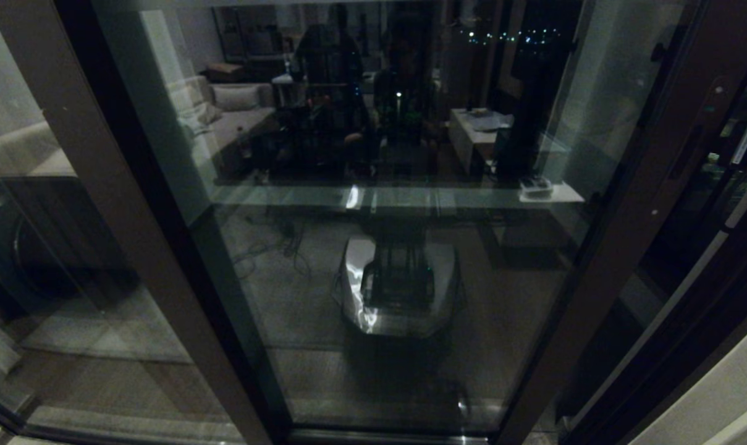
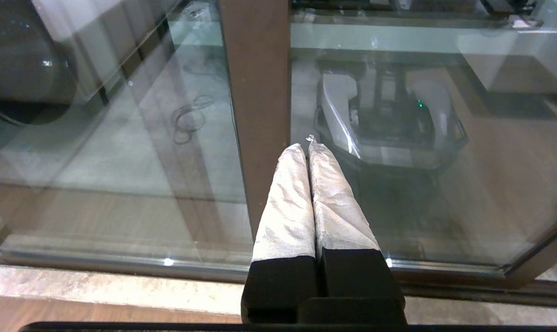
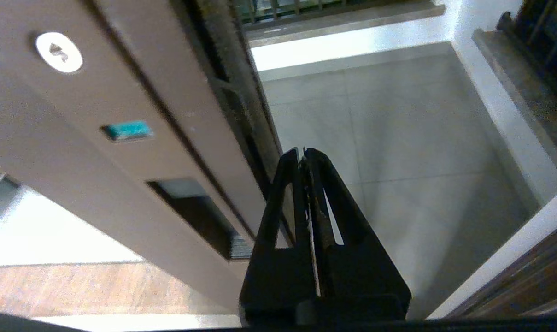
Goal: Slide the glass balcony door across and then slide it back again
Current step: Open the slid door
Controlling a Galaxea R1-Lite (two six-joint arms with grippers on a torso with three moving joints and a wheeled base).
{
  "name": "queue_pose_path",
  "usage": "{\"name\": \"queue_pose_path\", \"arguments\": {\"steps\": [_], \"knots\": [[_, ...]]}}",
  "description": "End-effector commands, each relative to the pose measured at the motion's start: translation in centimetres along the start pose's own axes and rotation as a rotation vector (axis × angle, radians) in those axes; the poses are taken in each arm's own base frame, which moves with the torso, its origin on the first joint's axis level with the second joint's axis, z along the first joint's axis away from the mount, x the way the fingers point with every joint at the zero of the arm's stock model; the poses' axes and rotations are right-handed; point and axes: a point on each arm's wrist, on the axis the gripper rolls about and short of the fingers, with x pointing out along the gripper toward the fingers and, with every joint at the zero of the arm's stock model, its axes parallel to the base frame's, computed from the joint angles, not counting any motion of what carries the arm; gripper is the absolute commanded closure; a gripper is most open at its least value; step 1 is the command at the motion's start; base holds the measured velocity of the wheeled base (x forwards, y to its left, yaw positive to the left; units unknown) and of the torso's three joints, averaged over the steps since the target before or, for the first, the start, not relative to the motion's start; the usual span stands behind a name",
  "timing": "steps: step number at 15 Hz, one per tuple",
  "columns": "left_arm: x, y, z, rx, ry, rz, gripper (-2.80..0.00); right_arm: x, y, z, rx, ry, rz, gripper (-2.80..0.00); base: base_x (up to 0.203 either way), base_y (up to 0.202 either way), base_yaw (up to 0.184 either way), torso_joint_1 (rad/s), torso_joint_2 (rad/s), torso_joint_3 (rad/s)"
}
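The glass balcony door (image 1: pixel 398 185) fills the head view, its dark pane mirroring the room and the robot's base. Its right edge stile (image 1: pixel 657 185) carries the narrow handle slot (image 1: pixel 685 151). In the right wrist view that stile (image 3: pixel 75 138) shows a screw (image 3: pixel 58 52), a teal tab (image 3: pixel 128 130) and the recessed slot (image 3: pixel 195 216). My right gripper (image 3: pixel 302 151) is shut and empty, just off the stile's outer edge, over the open gap. My left gripper (image 2: pixel 305 145), with white-wrapped fingers (image 2: pixel 287 203), is shut and points at a plain brown stile (image 2: pixel 255 92). Neither arm shows in the head view.
Past the door edge lies the tiled balcony floor (image 3: pixel 398 138) with a white kerb (image 3: pixel 504 106). The fixed panel's plain stile (image 1: pixel 120 204) stands at the left. A metal floor track (image 2: pixel 121 263) and a stone sill (image 2: pixel 98 286) run below the glass.
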Motion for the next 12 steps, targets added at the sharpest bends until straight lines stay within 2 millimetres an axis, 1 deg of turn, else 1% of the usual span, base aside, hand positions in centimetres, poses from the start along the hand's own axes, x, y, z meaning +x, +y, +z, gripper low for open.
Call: {"name": "queue_pose_path", "arguments": {"steps": [1,5,8,9,12], "knots": [[0.0,0.0,0.0,0.0,0.001,0.0,0.0,0.6,1.3,-0.5,0.006,0.019,0.051,0.0,0.0,0.0,0.0,0.0,0.0,0.0],[0.0,0.0,0.0,0.0,0.001,0.0,0.0,0.7,2.3,-0.6,0.014,0.022,0.082,0.0,0.0,0.0,0.0,0.0,0.0,0.0],[0.0,0.0,0.0,0.001,0.001,0.0,0.0,0.4,3.3,-0.5,0.02,0.018,0.107,0.0,0.0,0.0,0.0,0.0,0.0,0.0],[0.0,0.0,0.0,0.0,0.001,0.0,0.0,0.4,3.8,-0.6,0.019,0.022,0.124,0.0,0.0,0.0,0.0,0.0,0.0,0.0],[0.0,0.0,0.0,0.001,0.001,0.0,0.0,0.2,4.3,-0.9,0.018,0.031,0.135,0.0,0.0,0.0,0.0,0.0,0.0,0.0]]}}
